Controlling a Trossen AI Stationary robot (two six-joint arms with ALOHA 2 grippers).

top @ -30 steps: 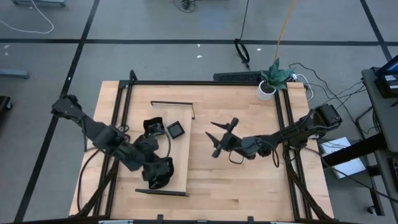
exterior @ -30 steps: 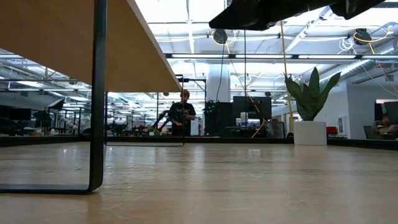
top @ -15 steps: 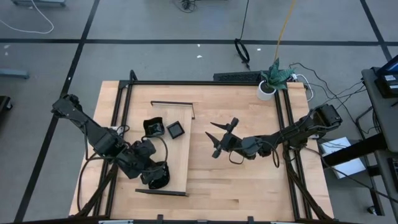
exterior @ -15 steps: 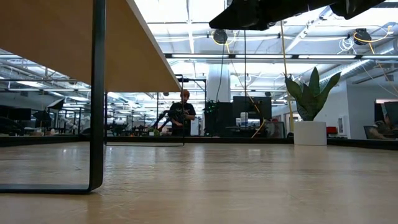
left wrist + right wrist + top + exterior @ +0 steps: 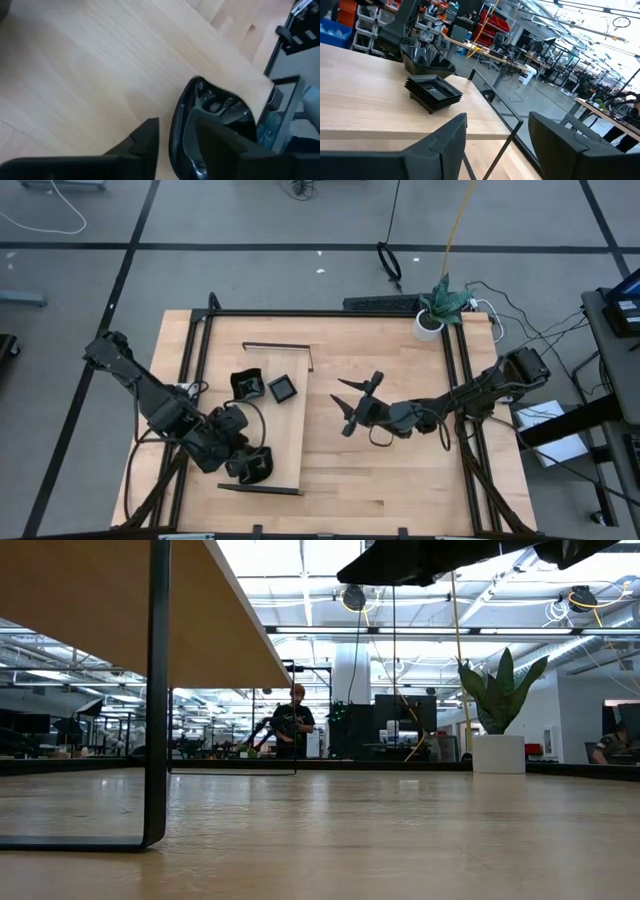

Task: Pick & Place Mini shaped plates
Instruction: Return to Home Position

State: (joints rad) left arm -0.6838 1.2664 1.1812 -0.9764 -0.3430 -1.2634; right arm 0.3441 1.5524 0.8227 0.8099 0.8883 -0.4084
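The plates stand sorted by shape on the shelf (image 5: 285, 440), probably to save room: a leaf stack (image 5: 246, 385) and a square stack (image 5: 284, 388) side by side towards the plant end, the square one next to the long edge facing the right arm. A third stack (image 5: 220, 102) sits close to the opposite end edge.

The left gripper (image 5: 173, 120) hovers just over this third stack, fingers apart and holding nothing, which suggests a finished release. The right gripper (image 5: 346, 404) waits over the bare table (image 5: 400, 470), fingers spread, well clear of the shelf.

The third stack's long axis runs away from the left fingers roughly along that end edge. The square stack turns a corner towards the right gripper.
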